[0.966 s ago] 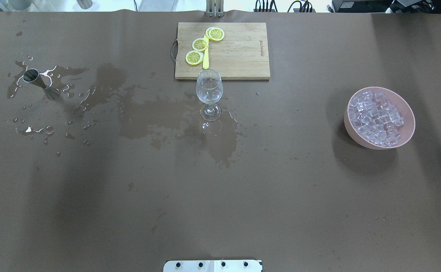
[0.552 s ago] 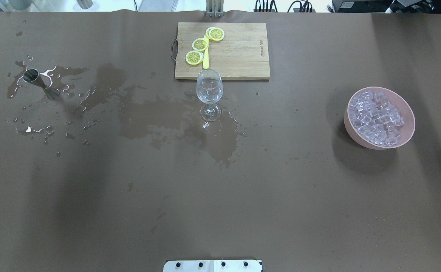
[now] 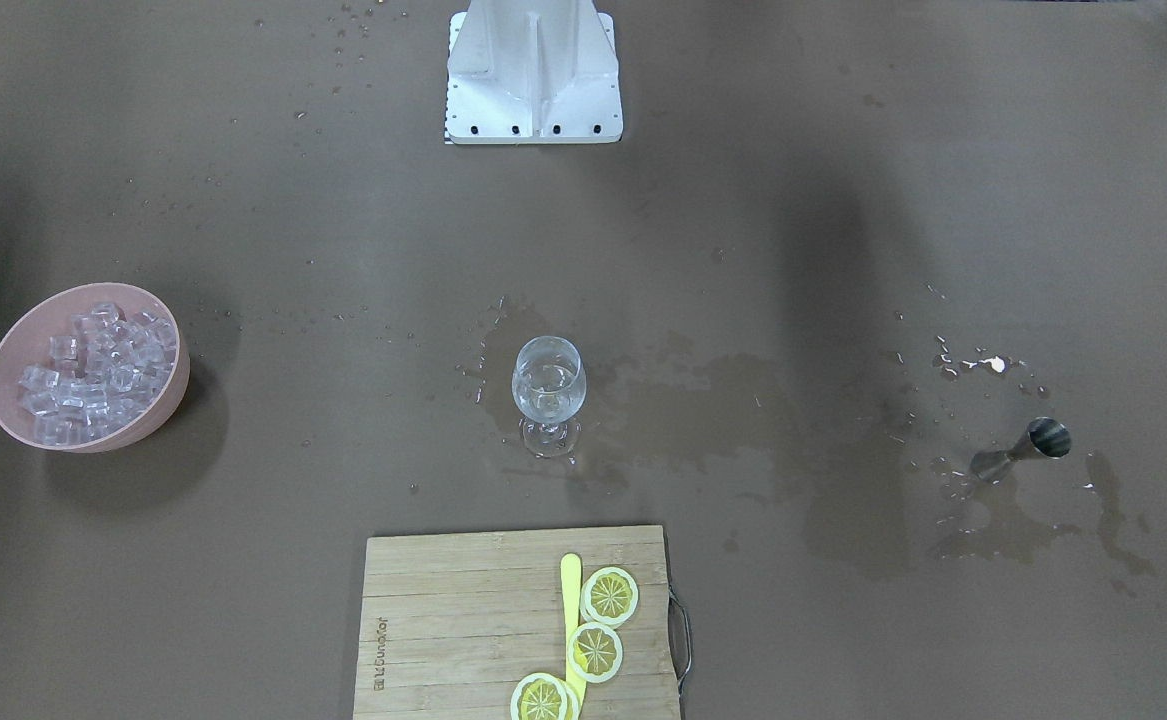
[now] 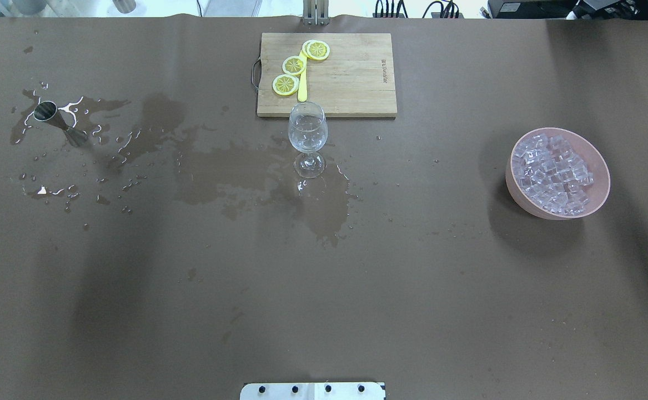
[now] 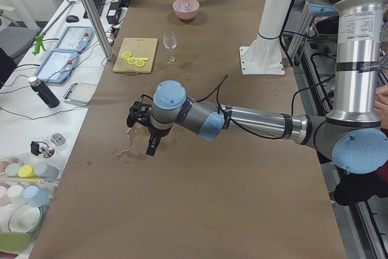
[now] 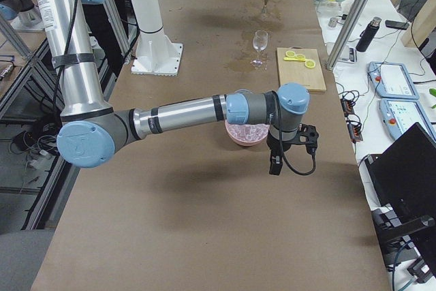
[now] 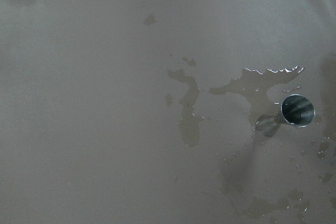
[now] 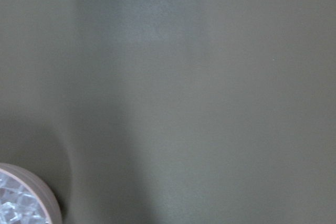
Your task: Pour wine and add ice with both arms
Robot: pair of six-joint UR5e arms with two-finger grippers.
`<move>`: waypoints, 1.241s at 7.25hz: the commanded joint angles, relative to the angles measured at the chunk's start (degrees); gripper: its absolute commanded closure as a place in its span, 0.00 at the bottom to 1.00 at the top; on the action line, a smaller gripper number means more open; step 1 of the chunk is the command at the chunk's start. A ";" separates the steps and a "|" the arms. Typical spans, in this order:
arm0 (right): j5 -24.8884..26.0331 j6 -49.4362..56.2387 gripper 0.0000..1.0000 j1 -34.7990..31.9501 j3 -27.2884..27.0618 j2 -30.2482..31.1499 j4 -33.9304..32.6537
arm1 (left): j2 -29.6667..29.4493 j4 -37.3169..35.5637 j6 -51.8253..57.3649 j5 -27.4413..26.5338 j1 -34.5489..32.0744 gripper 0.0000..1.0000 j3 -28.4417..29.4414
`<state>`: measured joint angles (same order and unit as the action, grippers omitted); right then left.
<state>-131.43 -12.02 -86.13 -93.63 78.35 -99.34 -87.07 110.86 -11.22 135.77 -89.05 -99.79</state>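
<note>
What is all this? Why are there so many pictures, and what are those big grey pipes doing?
The grey pipes are two robot arms: the left arm and the right arm. All the pictures show one moment, seen by different cameras. Two look down from above, two look along the table from its ends, and one rides on each arm's wrist. On the brown table stand a wine glass, maybe with a little clear liquid in it, a pink bowl full of ice, a wooden board with lemon slices, and a small metal cup among spilled puddles. The left arm hangs over the puddles, and the right arm hangs near the bowl. I see nothing held by either arm.
</note>
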 commanded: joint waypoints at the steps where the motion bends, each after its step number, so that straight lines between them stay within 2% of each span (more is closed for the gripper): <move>1: 0.03 -9.46 0.00 5.68 -2.96 -3.18 -0.24 | 1.20 2.60 -0.20 0.02 0.20 0.02 1.09; 2: 0.12 -14.04 0.00 8.76 -3.49 -4.51 0.02 | 1.20 4.35 -0.38 0.02 0.20 0.02 1.88; 3: 0.12 -18.61 0.00 11.83 -4.89 -5.39 0.28 | 1.02 9.15 -3.51 -0.59 0.63 0.02 4.23; 5: 0.38 -26.52 0.00 17.11 -7.45 -7.33 0.28 | 0.15 21.27 -13.35 -4.97 6.32 0.02 9.41; 7: 0.47 -27.27 0.00 19.76 -7.10 -6.55 0.28 | -0.12 28.33 -18.72 -8.05 10.11 0.02 11.81; 9: 0.73 -27.27 0.00 22.04 -6.92 -4.36 0.28 | -1.26 31.68 -24.26 -13.32 15.03 0.02 11.82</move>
<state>-130.87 -39.16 -65.79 -100.75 72.53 -99.09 -87.67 140.03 -32.08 125.68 -77.05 -88.19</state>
